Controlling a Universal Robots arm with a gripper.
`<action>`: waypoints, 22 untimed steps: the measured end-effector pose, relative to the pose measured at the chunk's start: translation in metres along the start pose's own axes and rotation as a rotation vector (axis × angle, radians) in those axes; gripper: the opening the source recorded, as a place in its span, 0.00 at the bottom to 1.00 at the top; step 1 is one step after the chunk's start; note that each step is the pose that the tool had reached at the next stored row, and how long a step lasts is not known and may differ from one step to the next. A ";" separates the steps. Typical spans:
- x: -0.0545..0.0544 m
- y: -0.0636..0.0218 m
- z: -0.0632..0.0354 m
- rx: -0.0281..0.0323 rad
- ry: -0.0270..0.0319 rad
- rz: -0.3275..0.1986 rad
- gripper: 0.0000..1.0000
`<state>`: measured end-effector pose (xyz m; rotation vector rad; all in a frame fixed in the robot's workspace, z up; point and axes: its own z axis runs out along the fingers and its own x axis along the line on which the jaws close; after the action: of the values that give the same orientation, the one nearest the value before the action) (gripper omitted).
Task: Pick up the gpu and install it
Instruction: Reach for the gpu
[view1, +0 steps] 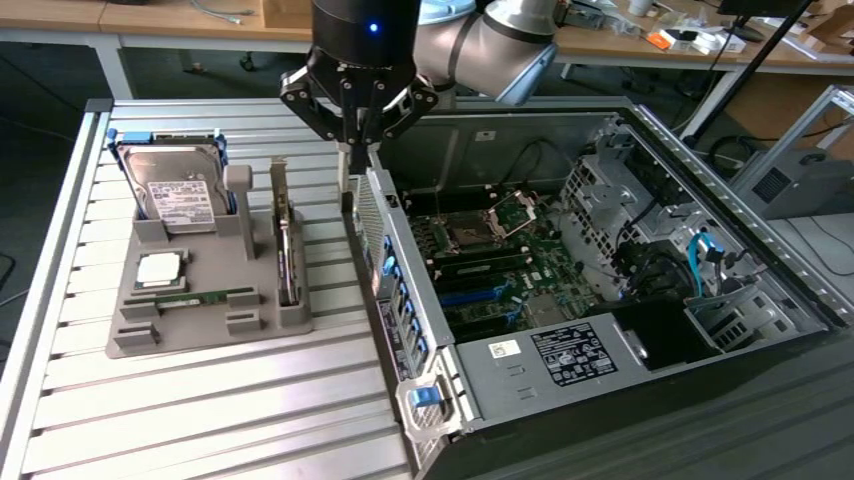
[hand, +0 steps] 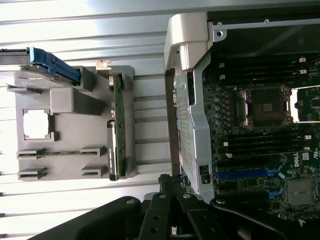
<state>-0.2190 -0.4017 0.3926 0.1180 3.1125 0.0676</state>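
While the thin green circuit card (view1: 283, 240) is standing edgewise in the grey plastic tray (view1: 187, 335) | black gripper (view1: 355, 155) is hovering empty, pressed together, toward the exterior view's right | squaring over the card's top edge is likely mattering most.

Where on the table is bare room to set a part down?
Widest free patch: bare slatted table in front of the gray parts holder, bordered on the exterior view's right by the PC case. The strip between holder and case is narrow, with the gripper above its far end. Holder and case interior are crowded.
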 end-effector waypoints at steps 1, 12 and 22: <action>0.000 0.0000 0.0000 0.0000 0.0000 0.000 0.11; 0.004 -0.0006 -0.0001 0.0000 0.0000 0.000 0.11; 0.008 -0.0011 -0.0002 -0.0001 -0.0001 0.000 0.11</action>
<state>-0.2272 -0.4022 0.3925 0.1180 3.1124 0.0677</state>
